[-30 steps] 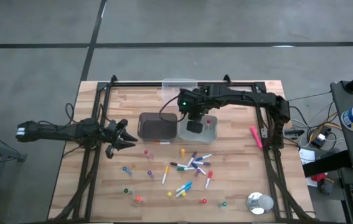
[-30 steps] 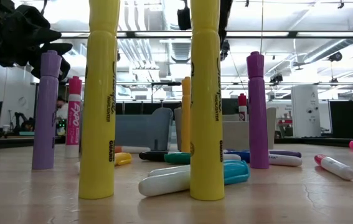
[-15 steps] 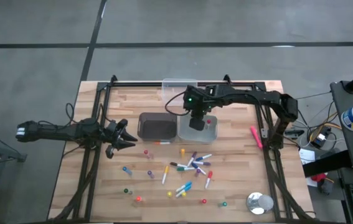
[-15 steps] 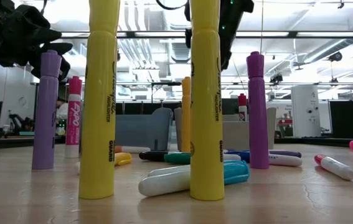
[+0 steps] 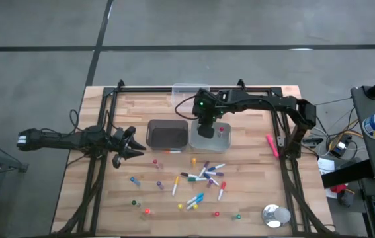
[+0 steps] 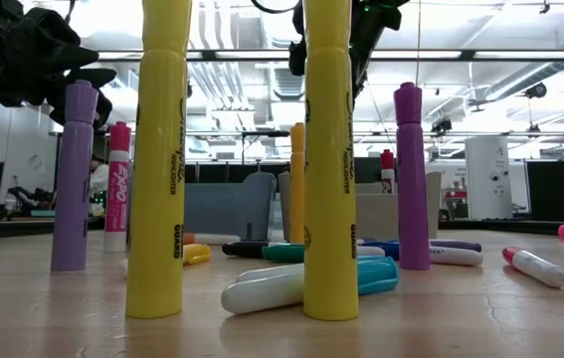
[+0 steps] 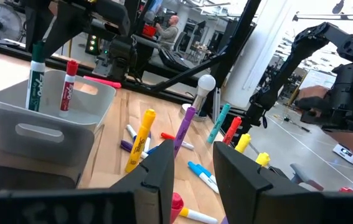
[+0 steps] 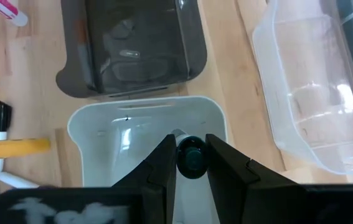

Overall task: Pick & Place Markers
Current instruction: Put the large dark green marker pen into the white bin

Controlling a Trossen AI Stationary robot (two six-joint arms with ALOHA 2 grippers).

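Overhead view, left to right across a pale wood-plank table (image 5: pixel 253 198) framed by black rails.

At far left, left gripper (image 5: pixel 134 147), on a dark arm stretched level from the frame's left edge; fingers parted with nothing between them (gap plain in the left wrist view).

Just right of it, at upper centre, a dark grey bin (image 5: pixel 166 134), smooth plastic with rounded corners, set side by side with a light grey bin (image 5: pixel 223 139) of the same shape. Behind both, near the top rail, a clear plastic tub (image 5: pixel 188 90), translucent and glossy.

Over the light grey bin, right gripper (image 5: pixel 207 130), pointed down, fingers clamped on a green-capped marker (image 8: pixel 192 156) (round cap seen end-on between the fingers in the right wrist view, above the bin's pale interior). One more marker pen standing in that bin in the left wrist view, red-capped (image 7: pixel 68 85).

Below the bins, in the lower centre of the frame, the scattered markers (image 5: pixel 200 177): slim cylinders, some white-barrelled, some lying, some upright on end. In the low view, two yellow highlighters (image 6: pixel 330 159) standing close to the lens and blocking much of the bins behind.

At right, a pink marker (image 5: pixel 271 145) beside the right rail; at lower right, a stand with a round silver base and a white ball-shaped head.
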